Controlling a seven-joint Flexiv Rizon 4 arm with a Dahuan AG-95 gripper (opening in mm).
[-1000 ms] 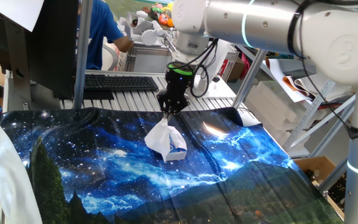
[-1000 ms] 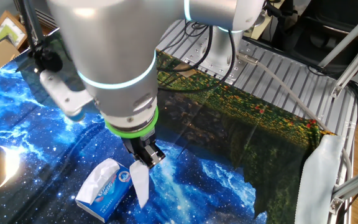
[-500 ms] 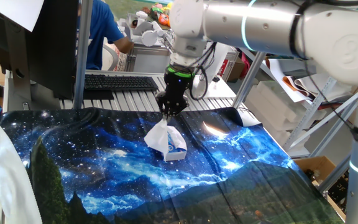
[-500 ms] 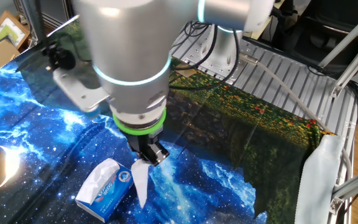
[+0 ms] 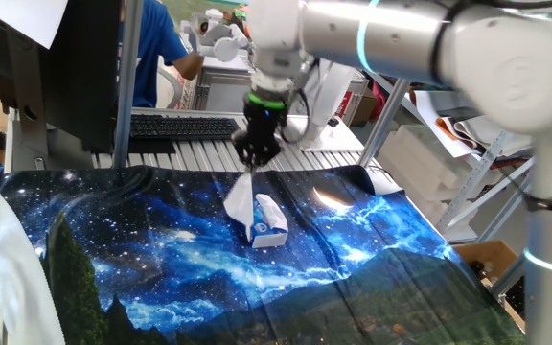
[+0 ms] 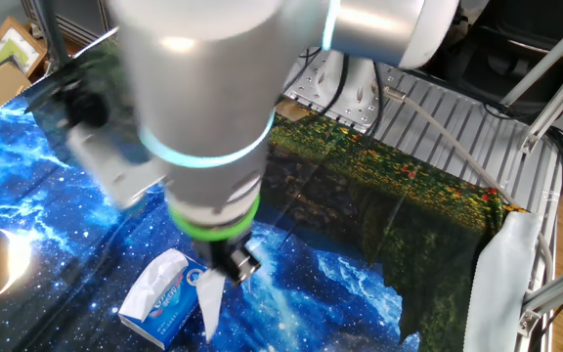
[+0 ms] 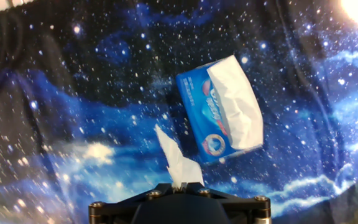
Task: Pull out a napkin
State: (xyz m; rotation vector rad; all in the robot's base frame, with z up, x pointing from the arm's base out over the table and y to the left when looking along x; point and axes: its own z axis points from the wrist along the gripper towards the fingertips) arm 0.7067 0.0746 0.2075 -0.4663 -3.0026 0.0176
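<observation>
Pinching the top corner of the napkin (image 5: 240, 198), the gripper (image 5: 254, 159) is closed tight on the sheet and pointing straight down over the table (image 5: 161, 259), which is covered in a galaxy-print cloth (image 7: 73, 93). In the hand view the napkin (image 7: 178, 163) hangs right under the jaws as a crumpled white strip, and it looks clear of the pack, though I can't tell for sure whether a bottom corner is touching it.

Biggest risk from here, I'd say: thin tissue plus a tiny pinch means it could tear or slide out if the arm jerks. Second worry is the next sheet, already puffed out of the tissue pack (image 7: 219, 109), snagging on the hanging one and dragging the light pack along.

Position-wise, the napkin dangles directly below the gripper, just beside the blue-and-white tissue pack (image 6: 159, 298), which lies flat on the cloth. From the other fixed view the napkin (image 6: 206, 301) hangs near the pack's end.
</observation>
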